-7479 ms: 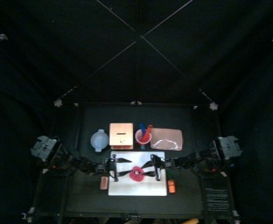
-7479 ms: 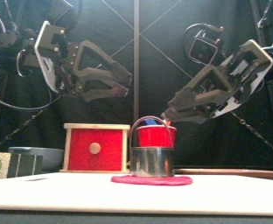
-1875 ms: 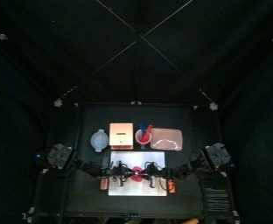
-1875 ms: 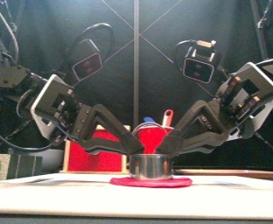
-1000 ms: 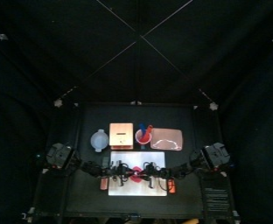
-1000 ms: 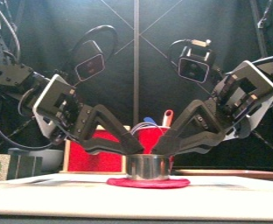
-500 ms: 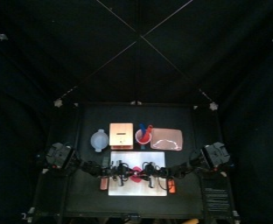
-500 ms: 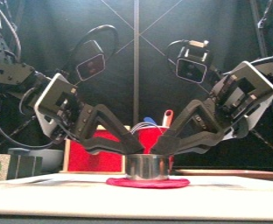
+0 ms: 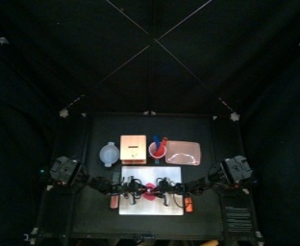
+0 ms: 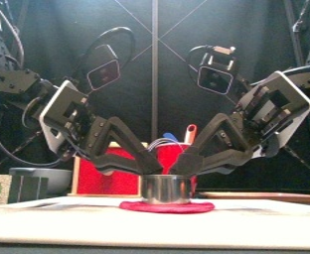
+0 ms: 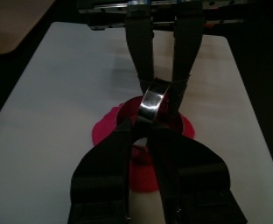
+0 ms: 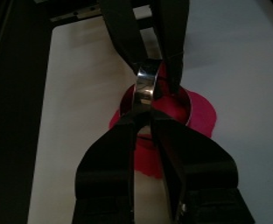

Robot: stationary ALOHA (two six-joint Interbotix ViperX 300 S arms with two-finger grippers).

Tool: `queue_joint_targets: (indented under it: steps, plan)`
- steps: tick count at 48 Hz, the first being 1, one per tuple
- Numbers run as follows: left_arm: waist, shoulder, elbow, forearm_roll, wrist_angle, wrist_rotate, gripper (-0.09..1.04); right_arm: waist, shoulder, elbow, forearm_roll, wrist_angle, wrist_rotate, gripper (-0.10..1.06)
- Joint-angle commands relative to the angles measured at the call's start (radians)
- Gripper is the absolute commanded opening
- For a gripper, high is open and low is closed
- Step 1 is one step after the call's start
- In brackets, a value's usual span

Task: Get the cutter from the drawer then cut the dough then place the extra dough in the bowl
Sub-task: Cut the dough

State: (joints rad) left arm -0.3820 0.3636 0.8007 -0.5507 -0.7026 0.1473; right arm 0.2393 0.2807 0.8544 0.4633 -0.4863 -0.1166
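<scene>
The round metal cutter (image 10: 171, 188) stands on the red dough (image 10: 167, 207) in the middle of the white cutting board (image 9: 149, 206). My left gripper (image 10: 146, 179) reaches in low from the left and is shut on the cutter's near wall (image 11: 154, 99). Opposite it, my right gripper (image 10: 199, 179) comes from the right and is shut on the other side of the rim (image 12: 150, 80). In the wrist views the two pairs of jaws meet across the cutter, and dough (image 11: 113, 131) shows around them. The cutter's inside is hidden.
Behind the board stand the wooden box with its red drawer front (image 10: 104, 169), the red cup with toy knives (image 10: 179, 149), the blue-grey bowl (image 9: 108, 153) at the left and the pink tray (image 9: 183, 152) at the right.
Both arms have come down from high above the table and closed on the cutter from either side. Over the last second they have barely shifted.
</scene>
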Motion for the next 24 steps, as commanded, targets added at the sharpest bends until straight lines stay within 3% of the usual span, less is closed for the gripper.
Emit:
queue_joint_targets:
  steps: [1, 24]
  plan:
    - [-0.069, 0.003, 0.006, 0.006, 0.066, -0.012, 0.56, -0.095, 0.055, 0.038, 0.005, 0.075, 0.003, 0.50]
    - [-0.075, -0.026, 0.006, 0.006, 0.066, -0.006, 0.56, -0.130, -0.021, 0.054, -0.026, 0.146, 0.003, 0.50]
